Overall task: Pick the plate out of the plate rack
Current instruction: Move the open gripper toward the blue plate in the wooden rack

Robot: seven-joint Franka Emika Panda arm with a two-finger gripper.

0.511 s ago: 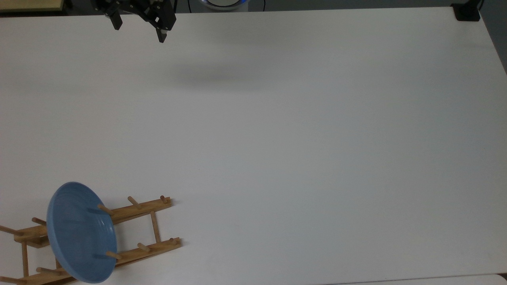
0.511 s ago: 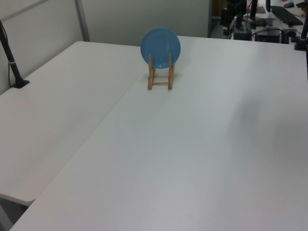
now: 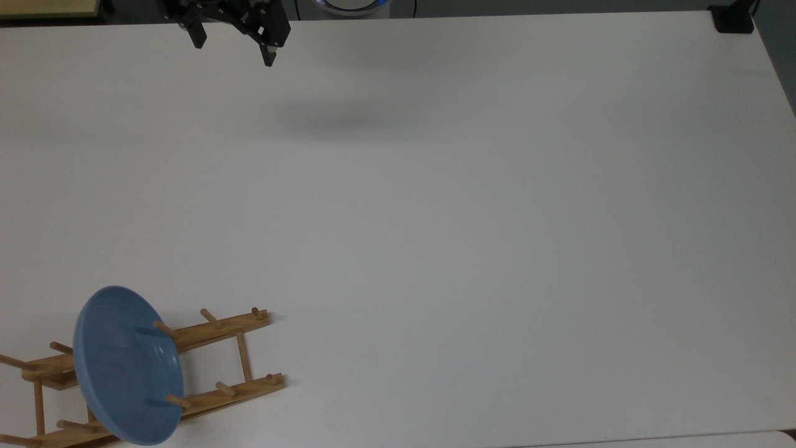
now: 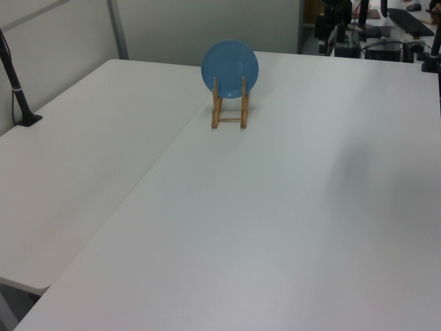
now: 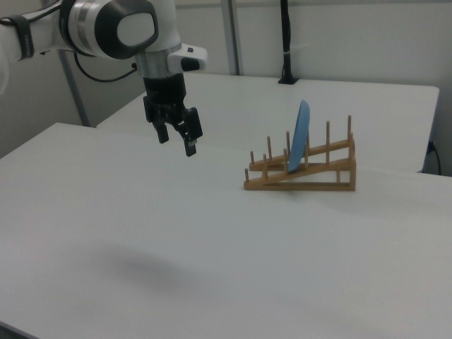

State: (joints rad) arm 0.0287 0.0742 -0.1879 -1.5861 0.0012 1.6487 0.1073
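Plate stood on edge among the pegs of the plate rack, at the right view's right. The gripper hovered well apart, fingers spread and empty; approach seemingly pending, then closing on the rim.

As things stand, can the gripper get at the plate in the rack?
Probably yes: the gripper, open, hangs above bare table, apart from the plate, which stands on edge in the plate rack with its upper rim exposed.

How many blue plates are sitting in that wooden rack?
1. The plate stands on edge between the pegs of the plate rack, around the rack's middle in the right view. No other plate is visible.
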